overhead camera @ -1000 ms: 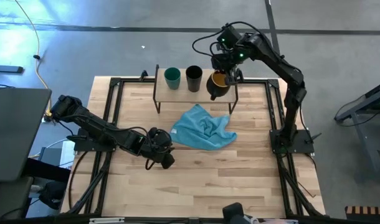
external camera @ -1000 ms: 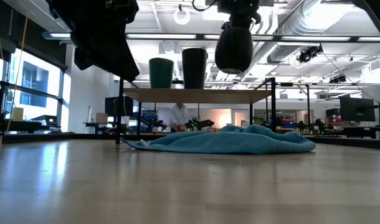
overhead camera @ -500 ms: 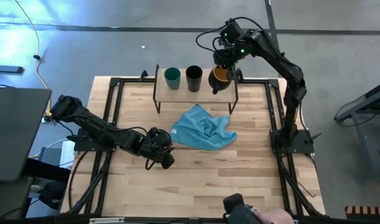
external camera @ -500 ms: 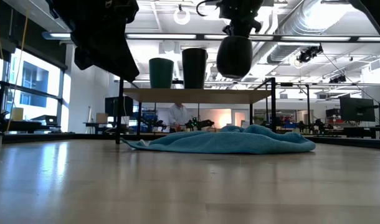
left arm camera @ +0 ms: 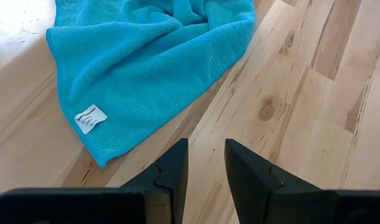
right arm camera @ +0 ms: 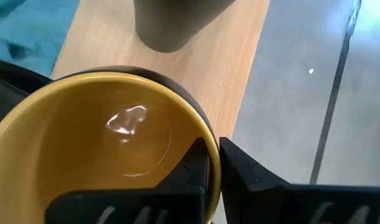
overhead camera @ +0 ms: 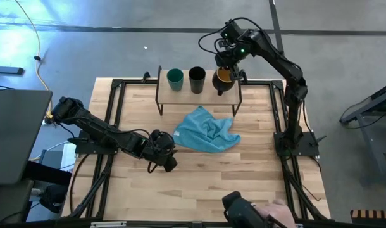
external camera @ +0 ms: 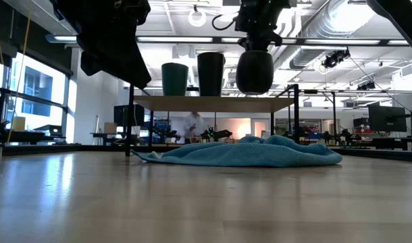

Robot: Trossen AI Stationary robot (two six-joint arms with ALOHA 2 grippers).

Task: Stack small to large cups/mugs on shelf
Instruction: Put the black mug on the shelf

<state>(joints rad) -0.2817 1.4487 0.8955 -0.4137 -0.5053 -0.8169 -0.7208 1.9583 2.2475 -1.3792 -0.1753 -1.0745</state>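
The teal cup (overhead camera: pixel 174 79) and the black cup (overhead camera: pixel 197 80) stand upright, side by side, on their bases on the light-wood shelf (overhead camera: pixel 180 95); the low view shows both, the teal cup (external camera: pixel 174 78) and the black cup (external camera: pixel 211 73). My right gripper (overhead camera: pixel 228 63) is shut on the dark mug with the yellow inside (overhead camera: pixel 223 80), over the shelf's right end next to the black cup. My left gripper (overhead camera: pixel 166 154) hangs open and empty over the table, just left of a blue cloth (overhead camera: pixel 207 130). My right gripper holds the mug by its rim (right arm camera: pixel 205 149), one finger inside the mug (right arm camera: pixel 191 169) and one outside (right arm camera: pixel 252 177). The fingers come from above, pointing down. The mug (external camera: pixel 254 71) hangs upright, its base a narrow gap above the shelf board (external camera: pixel 213 102).
The blue cloth (external camera: pixel 260 151) lies crumpled on the table in front of the shelf. Black frame rails (overhead camera: pixel 117 114) run along the table's sides. A person's hand with a dark object (overhead camera: pixel 256 212) shows at the table's near edge.
My right gripper has carried the mug down toward the shelf's right end, and a little toward the far edge. The mug has stayed upright and now hangs just above the board. A person's hand has come into view at the near edge.
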